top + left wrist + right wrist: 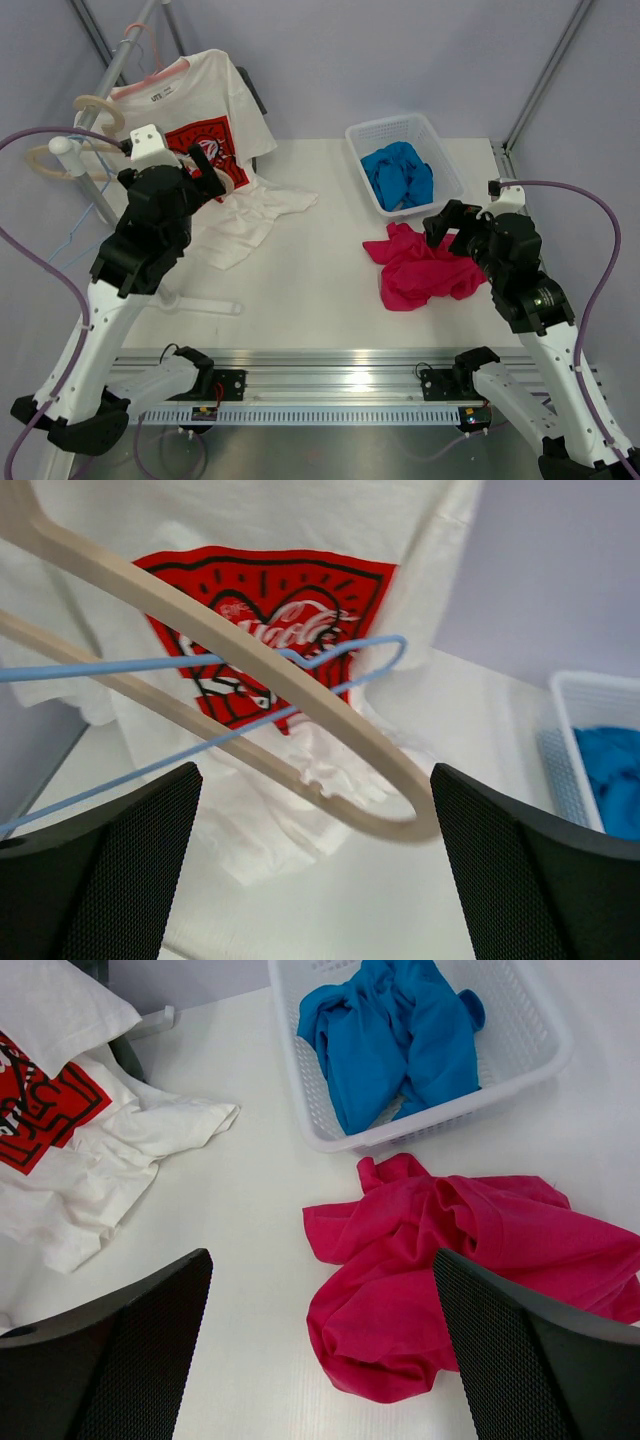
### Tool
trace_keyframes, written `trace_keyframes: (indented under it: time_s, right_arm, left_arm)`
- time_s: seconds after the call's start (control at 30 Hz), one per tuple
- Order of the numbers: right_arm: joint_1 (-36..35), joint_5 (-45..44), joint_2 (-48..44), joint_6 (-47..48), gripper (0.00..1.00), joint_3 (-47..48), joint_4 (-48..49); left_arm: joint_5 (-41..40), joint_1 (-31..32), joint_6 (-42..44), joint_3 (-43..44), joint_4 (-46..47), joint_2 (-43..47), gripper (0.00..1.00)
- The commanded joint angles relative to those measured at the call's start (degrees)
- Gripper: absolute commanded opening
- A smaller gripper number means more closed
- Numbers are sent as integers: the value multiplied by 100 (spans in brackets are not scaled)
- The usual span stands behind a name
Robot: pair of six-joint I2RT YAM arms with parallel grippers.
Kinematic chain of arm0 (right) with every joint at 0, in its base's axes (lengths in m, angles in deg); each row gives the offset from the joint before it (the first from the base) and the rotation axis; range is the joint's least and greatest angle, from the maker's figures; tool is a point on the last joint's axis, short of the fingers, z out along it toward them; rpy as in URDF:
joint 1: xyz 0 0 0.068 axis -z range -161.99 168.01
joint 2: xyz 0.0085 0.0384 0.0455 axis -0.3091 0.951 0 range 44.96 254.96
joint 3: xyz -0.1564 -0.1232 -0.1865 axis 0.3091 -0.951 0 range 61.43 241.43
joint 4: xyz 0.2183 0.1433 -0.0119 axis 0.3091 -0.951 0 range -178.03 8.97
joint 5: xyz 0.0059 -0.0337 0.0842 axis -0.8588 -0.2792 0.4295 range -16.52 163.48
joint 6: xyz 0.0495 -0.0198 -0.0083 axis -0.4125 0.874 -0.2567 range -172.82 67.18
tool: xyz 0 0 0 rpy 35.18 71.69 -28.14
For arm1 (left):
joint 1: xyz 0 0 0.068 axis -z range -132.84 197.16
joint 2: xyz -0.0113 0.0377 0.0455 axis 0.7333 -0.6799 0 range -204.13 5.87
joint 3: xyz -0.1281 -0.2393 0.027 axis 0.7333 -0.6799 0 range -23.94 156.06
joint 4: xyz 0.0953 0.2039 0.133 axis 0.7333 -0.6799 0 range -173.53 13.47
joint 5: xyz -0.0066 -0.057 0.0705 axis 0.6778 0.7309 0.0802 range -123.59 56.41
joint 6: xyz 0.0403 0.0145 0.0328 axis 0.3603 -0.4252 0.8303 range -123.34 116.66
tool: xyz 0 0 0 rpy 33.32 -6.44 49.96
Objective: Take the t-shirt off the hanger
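The magenta-red t-shirt (420,272) lies crumpled on the table at the right, off any hanger; it also shows in the right wrist view (450,1270). My right gripper (447,225) is open well above its far edge, and in its own view the gripper (320,1360) holds nothing. The beige wooden hanger (250,665) is bare and crosses the left wrist view, its rounded end at the right. In the top view its hook (45,160) is at the rack on the far left. My left gripper (315,880) is open, raised near the hanger's end, not touching it.
A white Coca-Cola t-shirt (205,130) hangs on a pink hanger (160,66) and drapes onto the table. A blue wire hanger (340,660) crosses the wooden one. A white basket (440,150) holds blue cloth (398,175). A white plastic piece (200,303) lies near the front left.
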Motion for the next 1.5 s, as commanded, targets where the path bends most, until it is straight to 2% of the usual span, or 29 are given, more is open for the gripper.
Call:
trace_keyframes:
  time_s: [0.0,0.2,0.3,0.47,0.5,0.57,0.67,0.8,0.93,1.0,1.03,1.13,1.2,1.33,1.4,1.47]
  right_arm:
    - [7,377,-8,-17,99,27,14]
    - [7,887,413,-123,99,-96,-108]
    - [7,914,616,-220,99,-271,22]
    - [-2,853,450,-360,100,-474,234]
    - [7,896,449,-395,100,-457,286]
    - [7,1158,484,-413,99,-386,427]
    - [7,1449,572,-431,100,-342,576]
    - [7,1485,643,-370,99,-421,647]
    - [7,1424,669,-352,99,-606,770]
    - [7,1424,748,-360,100,-693,832]
    - [7,1441,766,-360,100,-729,849]
    - [7,1520,748,-352,99,-869,990]
    - [7,1494,705,-317,100,-922,1043]
    - [7,1494,678,-273,99,-905,1017]
    - [7,1512,660,-238,99,-887,1016]
    - [-2,1538,634,-220,99,-887,1034]
  left_arm:
    - [1593,-2,589,-101,190,374,99]
    - [2543,-2,756,-223,-171,690,99]
    - [2694,-2,897,-347,-188,883,99]
    - [1712,-2,730,-461,-329,1068,98]
    - [1544,-2,686,-496,-277,1104,89]
    - [1253,-2,554,-724,-127,1323,82]
    - [1270,-2,537,-962,172,1570,79]
    - [1278,-2,475,-883,-29,1526,84]
    - [2253,-2,625,-927,-74,1517,89]
    - [1940,-2,581,-1032,-57,1508,89]
    - [1355,-2,511,-1093,-4,1517,88]
    - [543,-2,466,-1278,251,1517,84]
    - [523,-2,554,-1252,330,1517,82]
    - [-143,-2,335,-1384,313,1526,77]
    - [-111,-2,299,-1515,409,1578,77]
    - [817,-2,535,-1656,907,1736,77]
